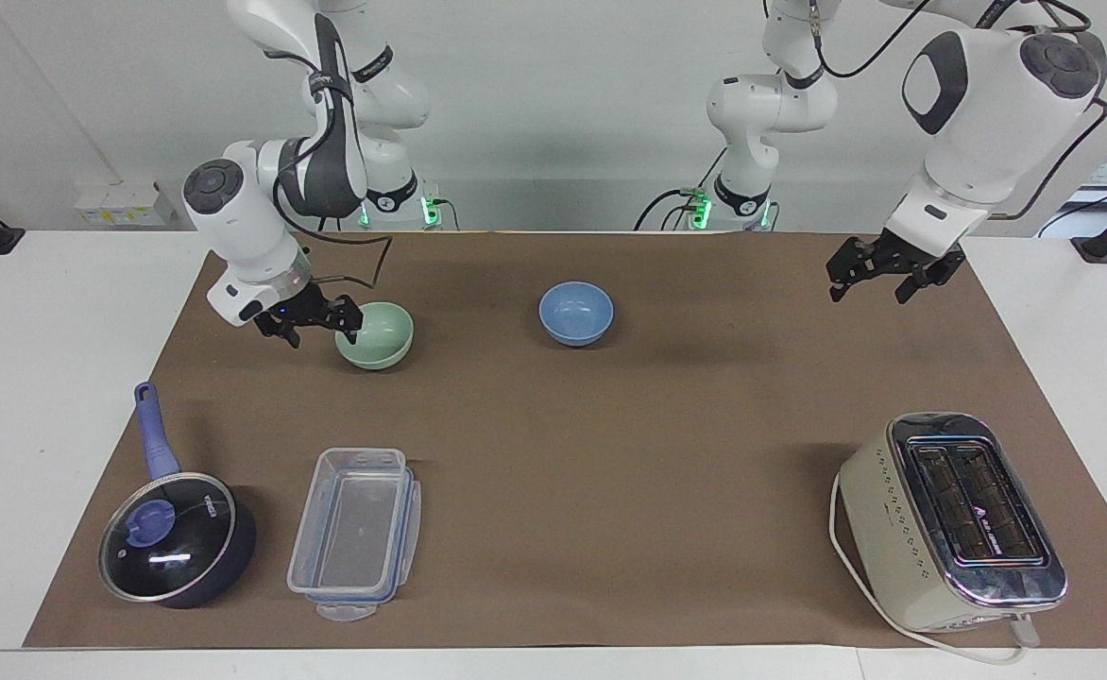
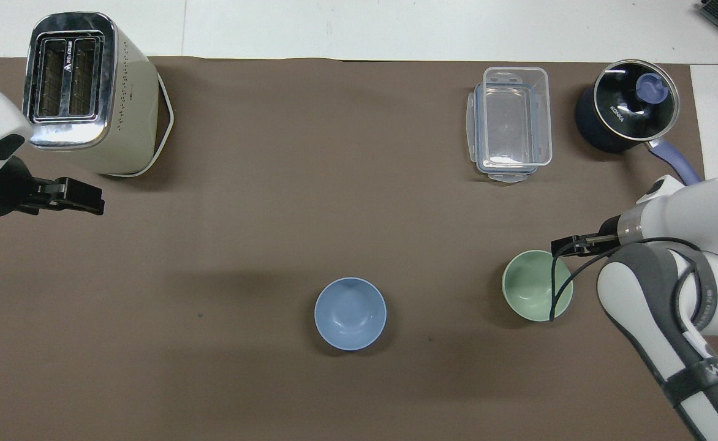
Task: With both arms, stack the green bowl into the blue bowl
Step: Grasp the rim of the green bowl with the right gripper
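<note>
With its fingers spread and nothing held, the right gripper (image 1: 323,321) is crowding the green bowl (image 1: 376,333) near the robots' table edge and risks nudging it aside, while the left gripper (image 1: 867,280), open and empty, is still moving away toward the toaster's side of the table.

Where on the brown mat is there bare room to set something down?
The widest bare patch lies between the clear plastic container and the cream toaster, farther from the robots than the periwinkle-blue bowl. It is crowded at the mint-green bowl, where the right tool sits at its rim.
</note>
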You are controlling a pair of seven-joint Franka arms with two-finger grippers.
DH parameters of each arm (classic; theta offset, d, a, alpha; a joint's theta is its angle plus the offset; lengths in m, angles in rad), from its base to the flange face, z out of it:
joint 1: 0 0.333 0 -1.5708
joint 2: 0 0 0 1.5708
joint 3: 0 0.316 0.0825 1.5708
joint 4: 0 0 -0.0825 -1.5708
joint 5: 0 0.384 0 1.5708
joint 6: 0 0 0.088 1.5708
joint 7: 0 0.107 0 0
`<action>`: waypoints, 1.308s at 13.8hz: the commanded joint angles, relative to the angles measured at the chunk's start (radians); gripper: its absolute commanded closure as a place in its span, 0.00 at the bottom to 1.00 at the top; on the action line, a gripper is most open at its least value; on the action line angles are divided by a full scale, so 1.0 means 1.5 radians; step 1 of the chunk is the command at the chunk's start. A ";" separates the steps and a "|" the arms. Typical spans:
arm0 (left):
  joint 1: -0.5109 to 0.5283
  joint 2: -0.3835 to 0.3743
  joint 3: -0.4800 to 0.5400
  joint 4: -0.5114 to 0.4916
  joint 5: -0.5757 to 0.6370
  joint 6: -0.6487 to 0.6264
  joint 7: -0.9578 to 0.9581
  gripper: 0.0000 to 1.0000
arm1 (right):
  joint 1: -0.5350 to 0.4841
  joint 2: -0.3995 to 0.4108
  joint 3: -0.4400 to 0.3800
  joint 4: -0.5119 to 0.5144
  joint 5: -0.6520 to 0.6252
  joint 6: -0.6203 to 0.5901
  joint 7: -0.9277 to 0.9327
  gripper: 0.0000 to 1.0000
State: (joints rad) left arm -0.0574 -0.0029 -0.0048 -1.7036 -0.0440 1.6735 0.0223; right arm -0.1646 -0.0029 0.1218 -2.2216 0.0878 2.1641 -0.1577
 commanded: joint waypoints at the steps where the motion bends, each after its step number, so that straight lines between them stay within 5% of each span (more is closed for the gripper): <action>1: 0.010 0.001 -0.009 0.024 0.014 -0.037 0.013 0.00 | -0.014 -0.006 0.005 -0.047 0.032 0.046 -0.049 0.00; 7: 0.010 -0.002 -0.009 0.020 0.014 -0.040 0.017 0.00 | -0.015 0.007 0.005 -0.090 0.054 0.100 -0.097 0.00; 13: 0.011 -0.044 -0.010 -0.013 0.014 -0.040 0.016 0.00 | -0.019 0.003 0.006 -0.107 0.055 0.091 -0.114 0.18; 14: 0.011 -0.043 -0.009 -0.009 0.014 -0.041 0.010 0.00 | -0.020 0.002 0.006 -0.107 0.061 0.088 -0.121 0.31; 16: 0.011 -0.041 -0.010 -0.006 0.014 -0.043 0.012 0.00 | -0.020 0.001 0.006 -0.106 0.082 0.064 -0.146 0.92; 18: 0.011 -0.041 -0.009 -0.006 0.014 -0.043 0.012 0.00 | -0.020 0.003 0.005 -0.098 0.105 0.055 -0.147 1.00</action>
State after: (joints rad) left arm -0.0508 -0.0497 -0.0115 -1.6970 -0.0439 1.6136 0.0348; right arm -0.1768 0.0141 0.1217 -2.3672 0.1977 2.2685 -0.3369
